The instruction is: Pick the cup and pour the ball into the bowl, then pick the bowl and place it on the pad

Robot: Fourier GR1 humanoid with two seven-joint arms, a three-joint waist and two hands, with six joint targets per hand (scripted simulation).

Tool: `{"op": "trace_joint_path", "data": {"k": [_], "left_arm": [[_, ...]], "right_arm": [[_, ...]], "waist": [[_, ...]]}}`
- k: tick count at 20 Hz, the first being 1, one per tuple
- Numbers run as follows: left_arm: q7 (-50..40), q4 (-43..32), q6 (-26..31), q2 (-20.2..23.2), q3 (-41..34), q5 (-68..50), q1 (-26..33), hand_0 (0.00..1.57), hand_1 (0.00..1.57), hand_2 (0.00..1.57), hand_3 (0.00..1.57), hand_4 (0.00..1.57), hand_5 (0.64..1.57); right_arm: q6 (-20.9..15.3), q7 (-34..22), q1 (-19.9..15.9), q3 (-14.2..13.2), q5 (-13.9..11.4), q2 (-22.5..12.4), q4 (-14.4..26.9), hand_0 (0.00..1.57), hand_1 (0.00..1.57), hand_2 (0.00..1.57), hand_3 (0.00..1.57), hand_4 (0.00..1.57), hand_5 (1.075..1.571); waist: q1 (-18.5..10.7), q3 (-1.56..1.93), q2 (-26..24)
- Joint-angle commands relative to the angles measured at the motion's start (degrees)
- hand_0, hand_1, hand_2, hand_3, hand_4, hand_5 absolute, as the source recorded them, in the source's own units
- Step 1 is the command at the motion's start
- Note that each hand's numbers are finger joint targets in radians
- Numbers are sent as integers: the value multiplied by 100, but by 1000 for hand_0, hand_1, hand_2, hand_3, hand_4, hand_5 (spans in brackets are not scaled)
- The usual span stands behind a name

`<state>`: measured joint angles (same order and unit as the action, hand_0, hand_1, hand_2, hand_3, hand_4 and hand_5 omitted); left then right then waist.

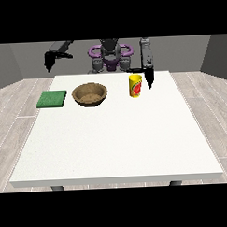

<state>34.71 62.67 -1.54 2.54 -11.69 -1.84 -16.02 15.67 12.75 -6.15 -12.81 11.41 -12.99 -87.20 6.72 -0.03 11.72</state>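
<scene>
On the far half of the white table [116, 143], toward 12 o'clock from the table's centre, stands item one: a yellow cup [135, 86] with a red mark on its side, upright, long axis vertical, open mouth pointing straight up; whether a ball lies inside cannot be told from this view. Item two: a brown bowl [89, 94], round and shallow, resting on its base with its opening upward, placed at 9 o'clock of the cup and apart from it. Item three: a green pad [52, 99], flat and rectangular, long axis running across the view, lying at 9 o'clock of the bowl near the table's edge at the view's left, not touching the bowl. Item four: the hand at the view's right [149, 79], black, hanging with its fingers pointing down toward the table, just beside the cup at the cup's 3 o'clock; whether it touches the cup, and whether its fingers are spread or closed, cannot be told. Item five: the hand at the view's left [48, 61], black, raised above and beyond the table's far corner, at roughly 12 o'clock of the pad and well apart from every listed item; its finger state likewise cannot be told.
</scene>
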Motion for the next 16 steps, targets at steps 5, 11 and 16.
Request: {"op": "trace_joint_path", "data": {"k": [5,11,16], "left_arm": [[1049,-1667,-122,348,-392,-18,-866,0,0,0,0,0,1517],[1495,-2363,-242,148,-282,36,-1235,0,0,0,0,0,1521],[1635,-2915,-504,119,-303,60,-1392,0,0,0,0,0,1559]], "right_arm": [[193,216,-161,-63,19,-76,250,0,0,0,0,0,1571],[213,659,-460,-134,-130,-128,704,0,0,0,0,0,1571],[286,561,-344,-211,-86,-194,874,0,0,0,0,0,1571]], "waist": [[132,0,314],[55,1,529],[86,1,292]]}}
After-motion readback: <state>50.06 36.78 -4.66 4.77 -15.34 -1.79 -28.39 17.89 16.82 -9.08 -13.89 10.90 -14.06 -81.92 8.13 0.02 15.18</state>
